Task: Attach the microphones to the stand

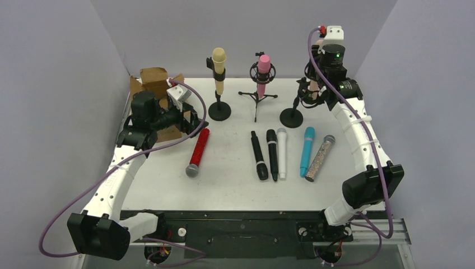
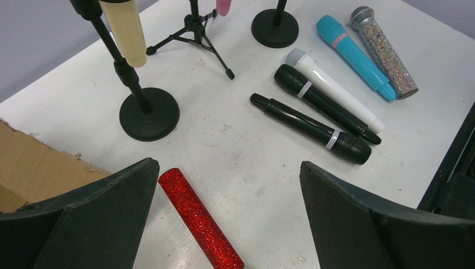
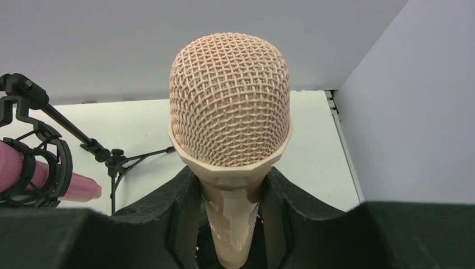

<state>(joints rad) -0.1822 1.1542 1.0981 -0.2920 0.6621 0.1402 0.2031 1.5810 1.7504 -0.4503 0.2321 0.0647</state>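
My right gripper (image 3: 232,180) is shut on the neck of the peach microphone (image 3: 229,112), held upright above the right stand (image 1: 291,117); whether it sits in the clip is hidden. A cream-yellow microphone (image 1: 218,68) stands in the left stand (image 1: 219,110), and a pink one (image 1: 263,69) hangs in the tripod stand (image 1: 257,96). On the table lie the red microphone (image 1: 198,151), two black ones (image 1: 258,155) (image 1: 272,153), a white (image 1: 282,152), a teal (image 1: 307,150) and a glittery one (image 1: 320,158). My left gripper (image 2: 229,188) is open above the table, the red microphone's (image 2: 199,221) handle by its left finger.
A torn brown cardboard box (image 1: 154,83) sits at the back left, right behind the left gripper (image 1: 193,119). The box's flap (image 2: 33,162) shows at the left of the left wrist view. Grey walls close in both sides and the back.
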